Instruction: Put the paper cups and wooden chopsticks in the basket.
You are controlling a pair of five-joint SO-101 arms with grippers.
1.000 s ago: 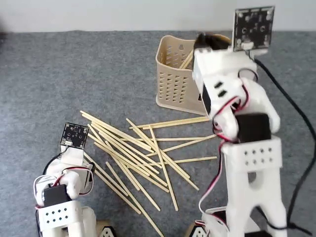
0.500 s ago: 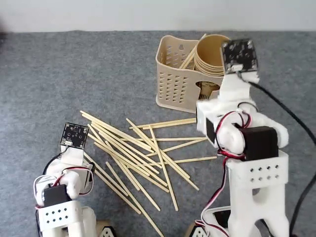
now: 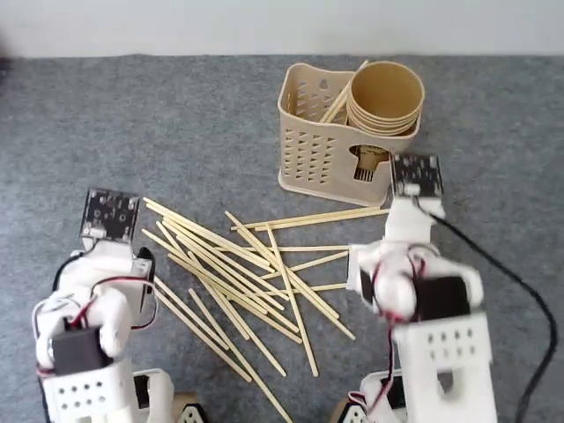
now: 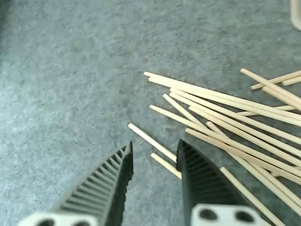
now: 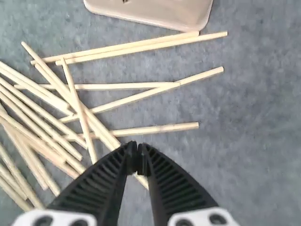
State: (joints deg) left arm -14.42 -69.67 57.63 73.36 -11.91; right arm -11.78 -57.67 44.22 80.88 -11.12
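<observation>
A beige basket (image 3: pixel 322 145) stands at the back of the grey mat and holds a stack of paper cups (image 3: pixel 385 95) and a few chopsticks. Several wooden chopsticks (image 3: pixel 238 269) lie scattered across the mat's middle. My left gripper (image 4: pixel 153 157) hangs open just above the near-left end of the pile (image 4: pixel 225 117), nothing between its fingers. My right gripper (image 5: pixel 137 153) is shut and empty, low over the pile's right part (image 5: pixel 94 113), with the basket's base (image 5: pixel 150 12) beyond it. In the high view the right arm (image 3: pixel 414 291) sits folded low in front of the basket.
Grey carpet-like mat (image 3: pixel 132 123) covers the table, with bare room to the left and behind the pile. A black cable (image 3: pixel 520 291) trails off the right arm. A white wall runs along the back edge.
The right arm has pulled back from above the basket and dropped low toward the chopsticks, uncovering the cup stack. The left arm has lifted and shifted slightly left.
</observation>
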